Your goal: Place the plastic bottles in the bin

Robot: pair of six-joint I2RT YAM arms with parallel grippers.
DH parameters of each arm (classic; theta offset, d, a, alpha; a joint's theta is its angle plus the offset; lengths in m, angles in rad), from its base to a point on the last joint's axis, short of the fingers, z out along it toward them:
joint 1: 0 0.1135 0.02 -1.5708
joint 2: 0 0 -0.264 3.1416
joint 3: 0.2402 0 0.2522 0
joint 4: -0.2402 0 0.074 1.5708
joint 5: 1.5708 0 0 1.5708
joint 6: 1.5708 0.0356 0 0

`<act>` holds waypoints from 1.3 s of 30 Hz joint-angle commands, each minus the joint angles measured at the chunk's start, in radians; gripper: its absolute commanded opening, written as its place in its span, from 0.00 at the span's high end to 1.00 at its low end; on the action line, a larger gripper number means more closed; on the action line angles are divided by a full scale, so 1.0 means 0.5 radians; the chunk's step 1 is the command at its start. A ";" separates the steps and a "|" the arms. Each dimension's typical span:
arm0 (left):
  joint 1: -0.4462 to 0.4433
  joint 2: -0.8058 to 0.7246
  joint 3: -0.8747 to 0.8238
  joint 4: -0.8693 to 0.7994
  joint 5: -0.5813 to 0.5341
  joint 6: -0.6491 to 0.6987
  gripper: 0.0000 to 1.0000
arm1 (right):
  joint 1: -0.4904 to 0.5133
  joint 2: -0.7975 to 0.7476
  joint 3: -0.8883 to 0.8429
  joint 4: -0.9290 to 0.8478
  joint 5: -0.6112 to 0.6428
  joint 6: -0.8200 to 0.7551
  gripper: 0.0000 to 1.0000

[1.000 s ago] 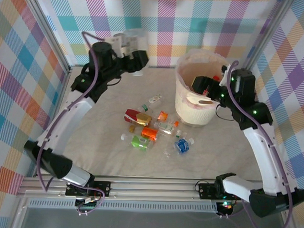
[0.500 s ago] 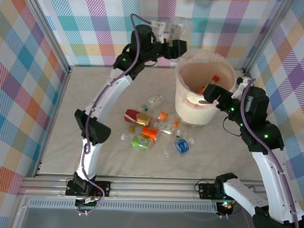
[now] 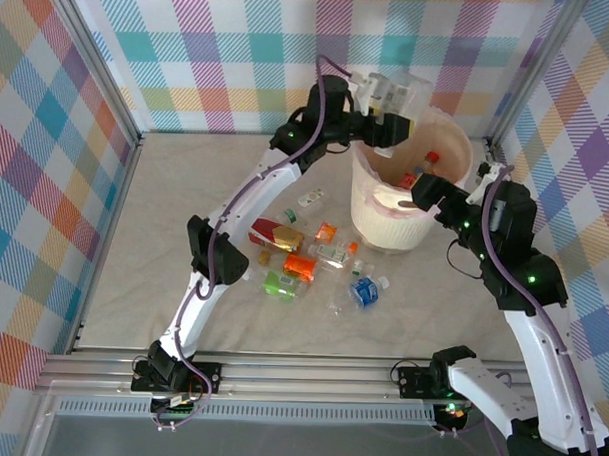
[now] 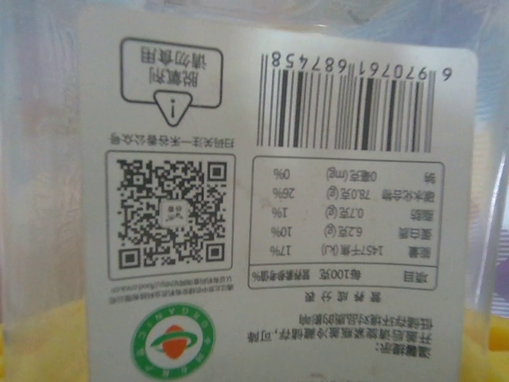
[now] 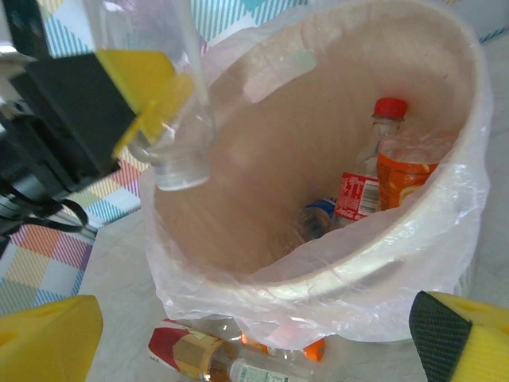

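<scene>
Left arm [image 3: 248, 186] fully outstretched; left hand [image 3: 394, 106] over the bin [image 3: 390, 229] (clasping bottle [image 5: 179, 151]).

Bright, even light, faint soft shadows. The white printed label [image 4: 278, 199] reads fairly sharp; the clear plastic bottle [image 5: 163, 103] at ten o'clock is blurred.

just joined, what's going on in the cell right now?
The left gripper is shut on a clear plastic bottle, held over the rim of the bin and not yet released. The right gripper is open and empty at the bin's right side. Some bottles already lie inside, among them a red-capped bottle and an orange-labelled bottle. Several loose bottles lie on the table in front of the bin.
</scene>
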 commanded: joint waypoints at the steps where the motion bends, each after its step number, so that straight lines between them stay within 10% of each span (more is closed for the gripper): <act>1: -0.041 0.019 0.078 0.016 0.046 0.118 0.46 | 0.001 -0.065 -0.040 -0.014 0.103 -0.008 0.00; 23: -0.052 0.092 0.118 -0.087 -0.166 0.289 0.01 | 0.003 -0.108 -0.115 -0.392 0.272 0.228 0.00; 39: -0.052 0.027 0.134 -0.088 -0.191 0.319 0.00 | 0.003 -0.194 -0.179 -0.635 0.232 0.339 0.00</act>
